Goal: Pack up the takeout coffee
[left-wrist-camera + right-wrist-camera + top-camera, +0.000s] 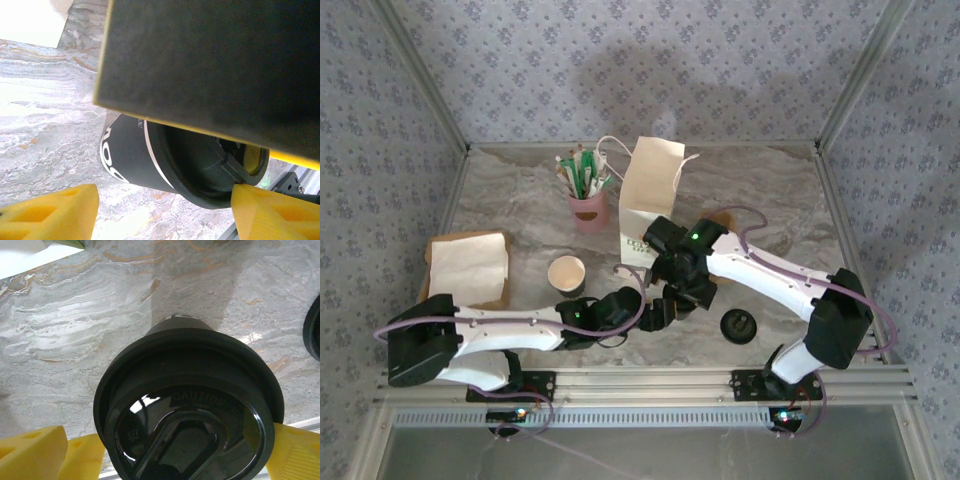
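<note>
**Between both claws: lidded cup, no grip yet**

Takeout coffee [127, 150] stands under the right claw [187, 452], jaws spread wide, a pad either side of the black lid [185, 390]. Left claw [160, 205] sits low beside it, jaws apart: one pad touches the lid rim, the other is clear of the dark wall. We'd clamp on the wall below the lid, not the rim, with one claw only. Right arm is elbow-out, wrist down. Left arm stretches along the near edge.
</note>
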`<state>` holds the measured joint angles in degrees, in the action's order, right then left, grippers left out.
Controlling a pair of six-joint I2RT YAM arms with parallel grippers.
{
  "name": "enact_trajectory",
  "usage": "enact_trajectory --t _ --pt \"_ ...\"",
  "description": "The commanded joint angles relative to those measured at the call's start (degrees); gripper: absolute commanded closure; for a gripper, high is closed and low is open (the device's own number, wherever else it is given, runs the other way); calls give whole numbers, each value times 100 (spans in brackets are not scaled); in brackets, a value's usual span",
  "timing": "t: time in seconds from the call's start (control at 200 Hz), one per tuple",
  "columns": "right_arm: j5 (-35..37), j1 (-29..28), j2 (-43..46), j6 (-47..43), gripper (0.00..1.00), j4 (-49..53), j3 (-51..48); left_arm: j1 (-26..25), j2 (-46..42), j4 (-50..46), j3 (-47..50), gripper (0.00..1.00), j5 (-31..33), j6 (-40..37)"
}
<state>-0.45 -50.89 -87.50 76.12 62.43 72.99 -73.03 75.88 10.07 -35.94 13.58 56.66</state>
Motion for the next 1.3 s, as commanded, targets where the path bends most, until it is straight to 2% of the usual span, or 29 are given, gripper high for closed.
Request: enact_trajectory --t 0.0,0.275,0.475,0.824,1.294 --pt "-126 -18 185 160 0 44 229 15 164 -347 -131 30 -80 64" --pt "-26 56 203 237 0 260 306 13 257 -584 -301 30 -66 20" --pt "-131 149 221 258 4 295 276 13 305 -630 -401 30 -83 -15" --pt "-417 331 325 272 4 181 110 14 347 -655 -473 30 -117 -22" --pt "-397 465 825 221 4 183 -3 15 301 -694 -547 29 -184 -24"
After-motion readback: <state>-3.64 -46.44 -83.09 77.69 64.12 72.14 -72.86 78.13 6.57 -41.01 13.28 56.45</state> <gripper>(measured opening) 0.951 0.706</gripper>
